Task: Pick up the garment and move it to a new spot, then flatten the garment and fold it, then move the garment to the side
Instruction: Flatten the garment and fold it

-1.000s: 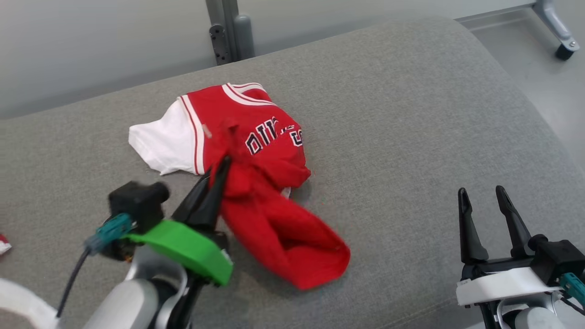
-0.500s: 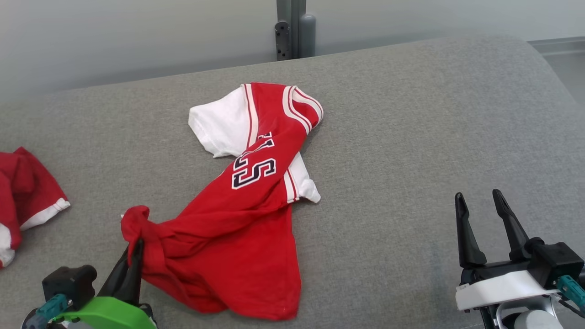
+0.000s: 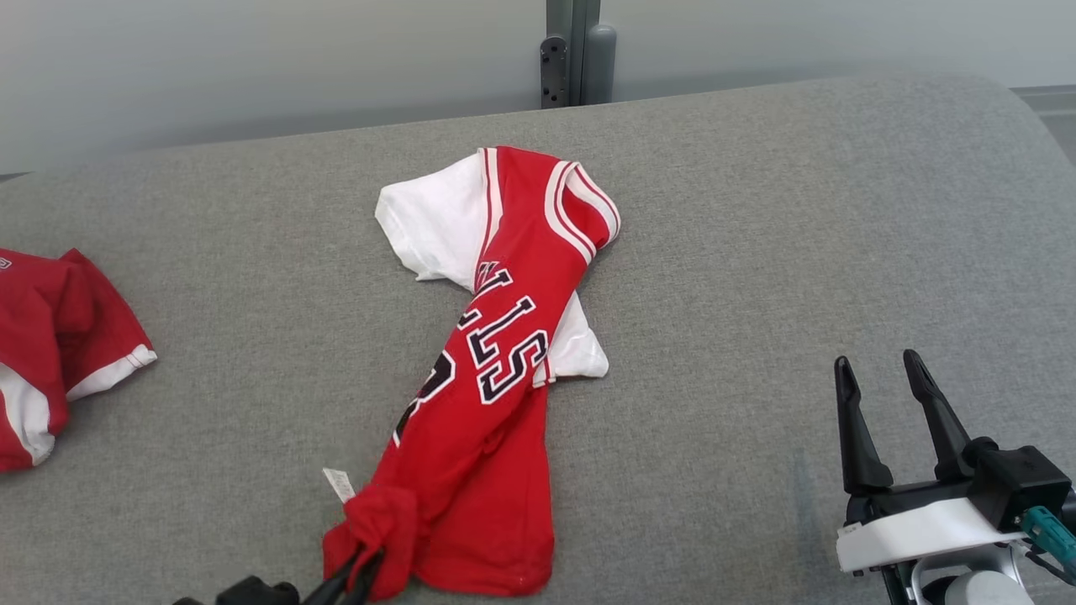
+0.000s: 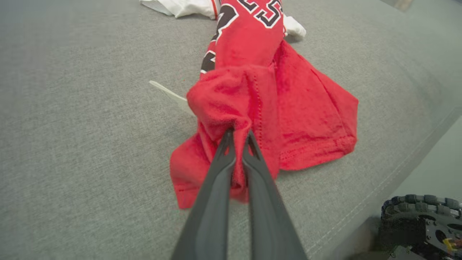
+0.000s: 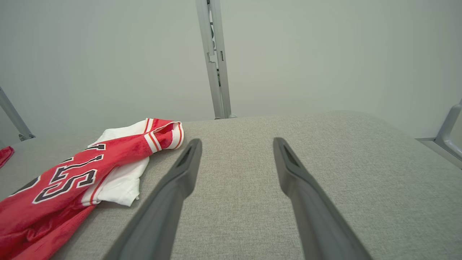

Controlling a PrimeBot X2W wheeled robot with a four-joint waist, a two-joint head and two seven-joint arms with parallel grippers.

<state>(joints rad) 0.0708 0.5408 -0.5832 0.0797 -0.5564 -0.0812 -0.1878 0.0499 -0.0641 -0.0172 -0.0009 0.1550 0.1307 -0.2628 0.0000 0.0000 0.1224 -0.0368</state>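
The garment [image 3: 504, 353] is a red jersey with white sleeves and dark lettering, stretched in a long twisted strip down the middle of the grey cushion [image 3: 756, 252]. At the bottom edge of the head view my left gripper [image 3: 363, 565] is shut on a bunched red fold at the garment's near end; the left wrist view shows the fingers [image 4: 222, 169] pinching that fold of the garment [image 4: 252, 97], gripper [image 4: 238, 134]. My right gripper [image 3: 876, 374] stands open at the lower right, apart from the cloth. Its spread gripper [image 5: 236, 144] points over bare cushion beside the garment [image 5: 83, 169].
A second red and white piece of clothing [image 3: 50, 344] lies at the cushion's left edge. A grey post [image 3: 576, 50] stands behind the cushion against a pale wall. The cushion's front seam and my wheeled base [image 4: 422, 224] show in the left wrist view.
My left gripper has dragged the garment's near end toward me, pulling the crumpled jersey out into a long strip. The head camera has also shifted. The right gripper has stayed open.
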